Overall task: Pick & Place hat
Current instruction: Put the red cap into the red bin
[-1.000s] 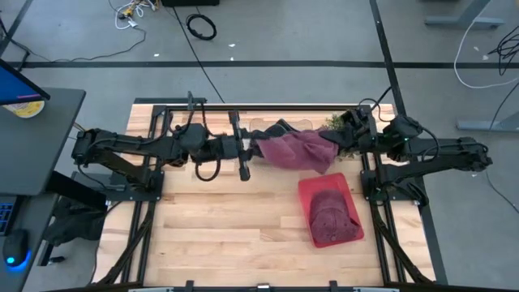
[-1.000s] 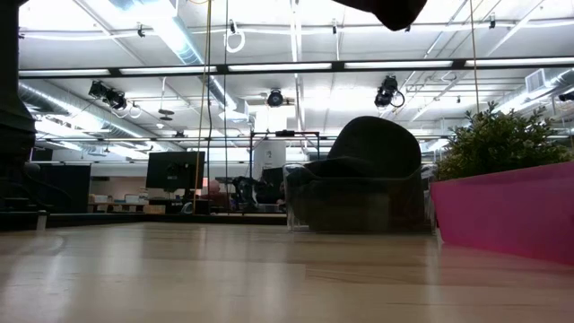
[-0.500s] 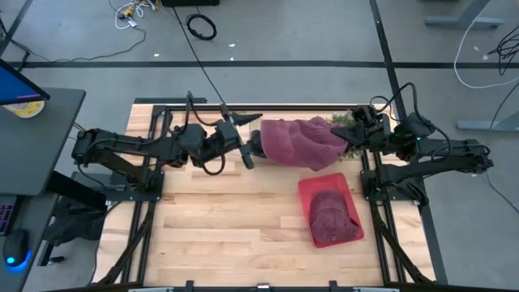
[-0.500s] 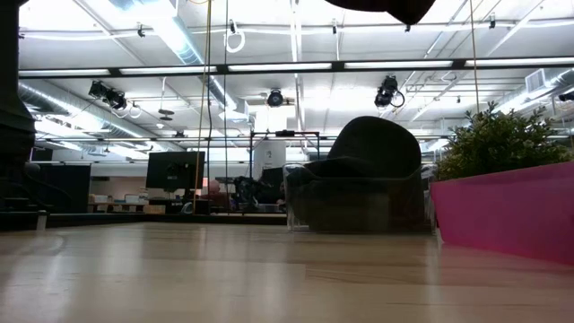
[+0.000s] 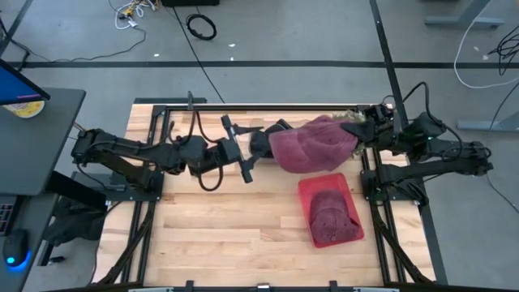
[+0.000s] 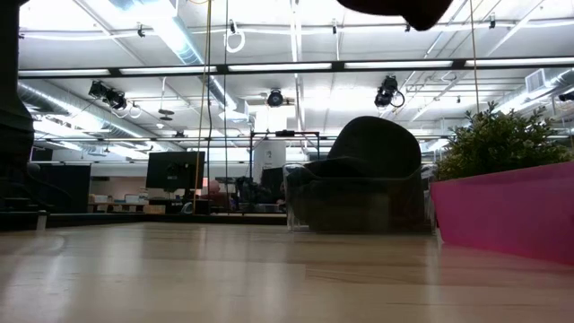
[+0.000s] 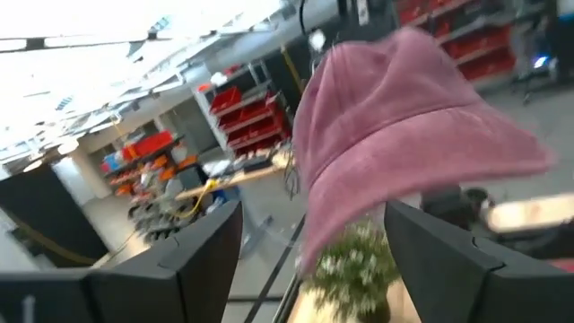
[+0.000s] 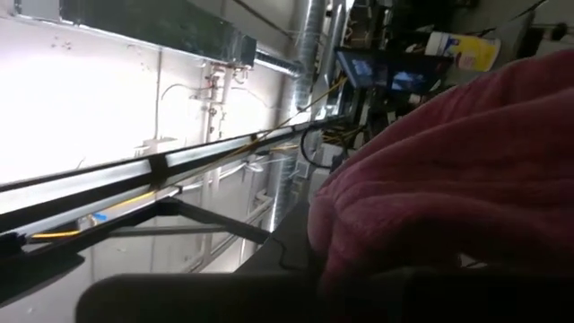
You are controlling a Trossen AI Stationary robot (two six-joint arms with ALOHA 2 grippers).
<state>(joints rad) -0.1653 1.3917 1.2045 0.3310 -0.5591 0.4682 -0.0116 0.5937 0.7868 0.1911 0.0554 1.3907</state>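
right gripper [image 5: 355, 130], clamped on the pink hat [image 5: 312, 148] held aloft at 12 o'clock of the red bin [image 5: 350, 186], has the carry step in hand while the left gripper [image 5: 247, 150], fingers apart, sits at the hat's 9 o'clock; next, lower into the bin.

You are working in an industrial lab or workshop hall: exposed ceiling ducts [image 6: 54, 94] and strip lights [image 6: 269, 66] are hanging overhead. Red storage shelving [image 7: 247, 112] and loose floor cables [image 5: 201, 27] are surrounding your wooden tabletop [image 5: 235, 219].
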